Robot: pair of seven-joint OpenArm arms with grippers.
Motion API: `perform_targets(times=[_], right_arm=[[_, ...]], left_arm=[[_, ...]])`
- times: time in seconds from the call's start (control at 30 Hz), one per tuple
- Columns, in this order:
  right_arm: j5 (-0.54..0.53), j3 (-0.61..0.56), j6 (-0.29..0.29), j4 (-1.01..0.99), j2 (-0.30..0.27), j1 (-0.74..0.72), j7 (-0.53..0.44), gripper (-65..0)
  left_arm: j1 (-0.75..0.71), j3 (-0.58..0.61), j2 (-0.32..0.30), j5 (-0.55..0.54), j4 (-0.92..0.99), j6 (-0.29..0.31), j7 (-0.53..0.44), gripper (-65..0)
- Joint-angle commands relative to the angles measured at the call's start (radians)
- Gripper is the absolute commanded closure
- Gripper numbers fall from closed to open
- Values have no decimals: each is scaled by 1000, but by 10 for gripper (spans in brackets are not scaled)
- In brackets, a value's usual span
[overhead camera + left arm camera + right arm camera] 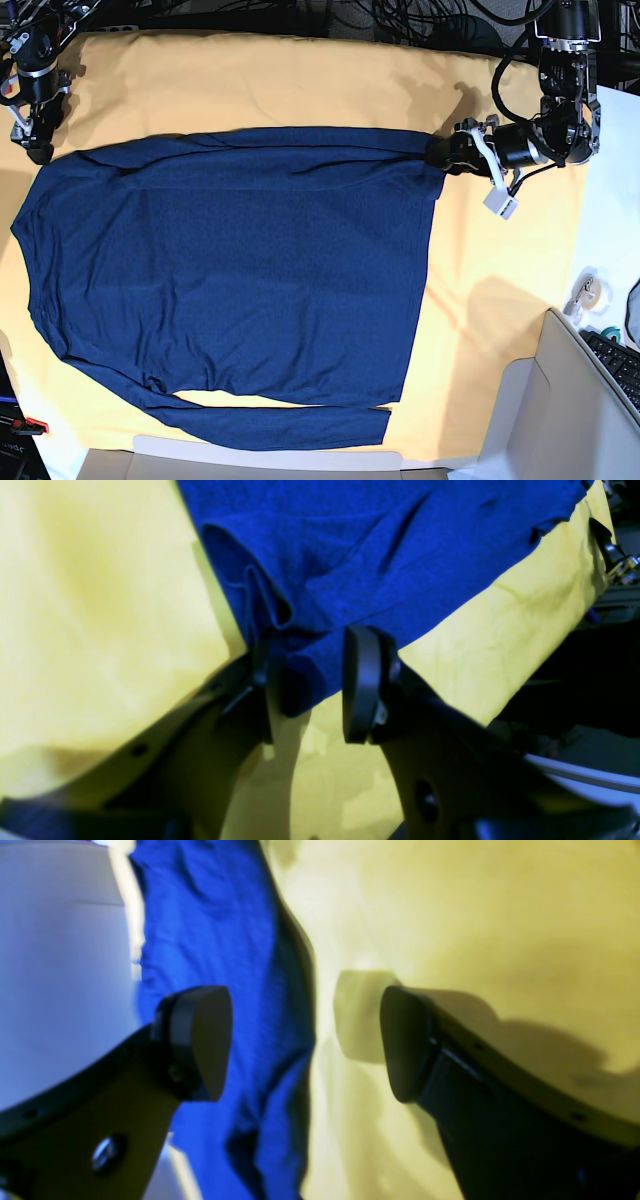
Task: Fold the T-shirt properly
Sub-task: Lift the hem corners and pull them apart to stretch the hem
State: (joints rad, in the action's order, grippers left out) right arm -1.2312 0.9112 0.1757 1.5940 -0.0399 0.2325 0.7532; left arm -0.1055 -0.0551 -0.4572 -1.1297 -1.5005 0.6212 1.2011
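Spread flat across the yellow cloth, the T-shirt: dark navy, long sleeves folded in along the top and bottom edges, hem toward the base view's right. Lying across the left and middle of the worktop, wrinkled lightly through the body.

Left gripper up at the top right corner of the shirt in the base view, clamped on a bunched bit of the hem; blue fabric pinched between the two black pads in the left wrist view, folds rising just behind. Beyond that, only blur and a dark edge of room past the cloth.

Right gripper spread wide, nothing between the pads; shirt edge under the left pad, bare yellow cloth under the right. Grasping nothing. Close-up very soft, a pale blurred mass filling the left of that view, not identifiable. In the base view, that arm tucked into the far top left corner, partly cut off by the frame, fingertips hard to make out there.

Around the worktop: cables tangled along the top, a keyboard corner at lower right, a smooth grey-white body cut off at the bottom, a small roll of tape on the white strip at right.
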Motion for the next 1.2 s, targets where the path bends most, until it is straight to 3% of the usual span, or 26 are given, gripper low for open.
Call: perform_targets(times=[0.0, 0.1, 0.33, 0.93, 1.17], right_arm=[[-12, 1, 17, -21, -16, -3, 4, -455], [-48, -1, 17, -94, -53, -28, 4, -455], [-45, -4, 17, -148, -78, -89, 53, -455], [84, -117, 21, -140, -71, -198, 61, -455], [84, -111, 21, -145, -70, -190, 61, -453]], left_arm=[[11, -10, -15, -19, -15, 6, -14, -188], [13, -10, -15, -19, -15, 6, -14, -188], [17, -10, -15, -19, -15, 6, -14, -188], [17, -10, -15, -19, -15, 2, -14, -188], [17, -12, -15, -19, -12, 1, -14, -188]])
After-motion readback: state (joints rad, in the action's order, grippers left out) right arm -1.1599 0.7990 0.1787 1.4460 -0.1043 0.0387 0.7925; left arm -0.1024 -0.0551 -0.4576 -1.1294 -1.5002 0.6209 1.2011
